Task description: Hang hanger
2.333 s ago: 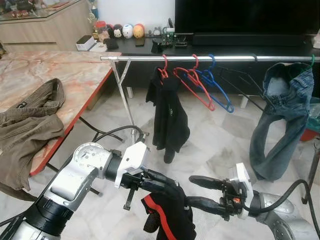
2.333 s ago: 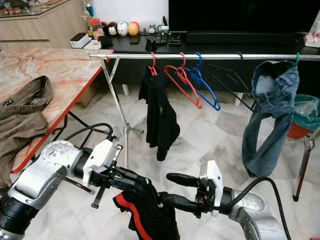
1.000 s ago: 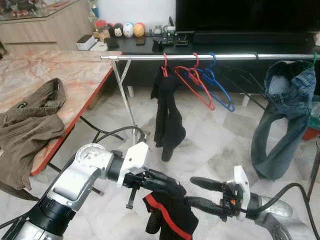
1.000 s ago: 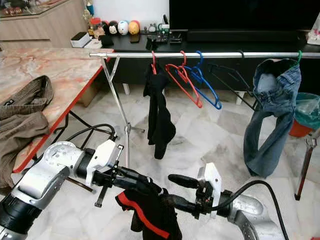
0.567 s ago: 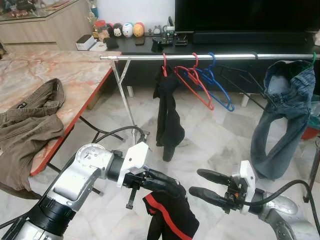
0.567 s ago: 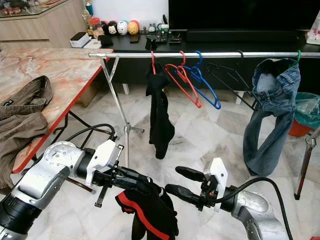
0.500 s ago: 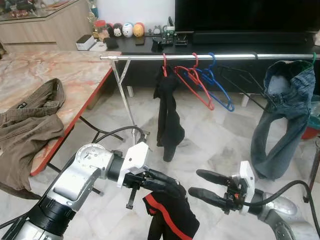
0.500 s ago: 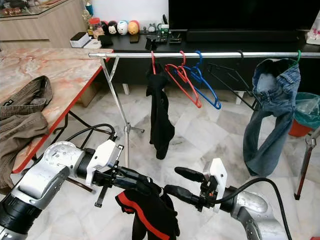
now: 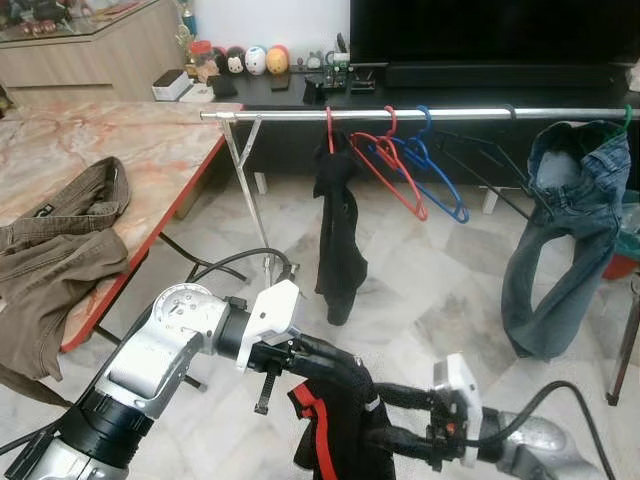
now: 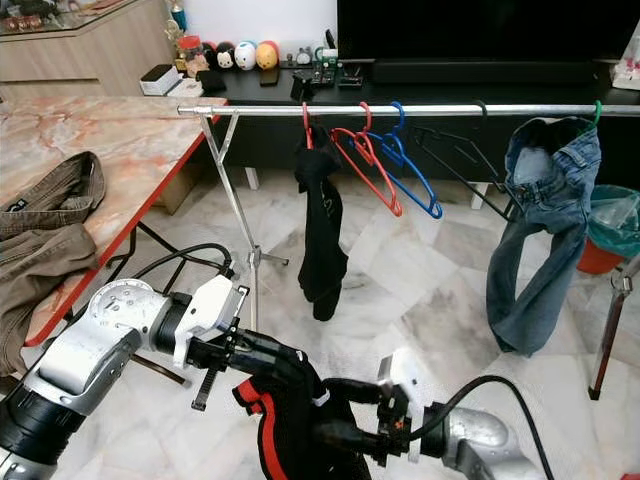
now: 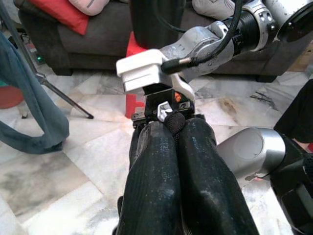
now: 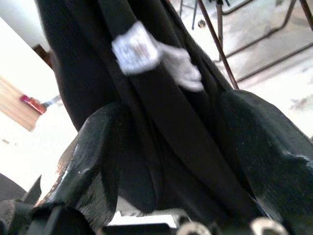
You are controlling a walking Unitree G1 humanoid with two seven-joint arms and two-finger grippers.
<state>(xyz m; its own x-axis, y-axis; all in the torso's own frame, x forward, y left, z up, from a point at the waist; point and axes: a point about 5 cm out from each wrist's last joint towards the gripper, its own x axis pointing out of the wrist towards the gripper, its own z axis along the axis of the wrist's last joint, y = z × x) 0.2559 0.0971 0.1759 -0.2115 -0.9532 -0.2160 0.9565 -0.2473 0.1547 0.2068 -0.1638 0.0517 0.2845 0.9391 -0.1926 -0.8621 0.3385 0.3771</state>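
A home living room. A large dark television [image 9: 490, 35] stands on a low black console [image 9: 300, 92] at twelve o'clock, with small round toy figures [image 9: 255, 61] lined along it. The floor [image 9: 420, 290] is pale marble tile. A metal clothes rail [image 9: 420, 115] carries hangers [image 9: 400, 170] and jeans [image 9: 560, 240]; a marble worktop [image 9: 100, 150] at ten o'clock holds a brown garment [image 9: 50, 260].

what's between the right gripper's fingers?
Black garment fabric with a white tag, between the right gripper's open fingers, per right wrist view. The left gripper holds it.

A rail [image 9: 420, 115] crosses the upper frame; a table [image 9: 150, 150] sits upper left, both grippers meet bottom centre.
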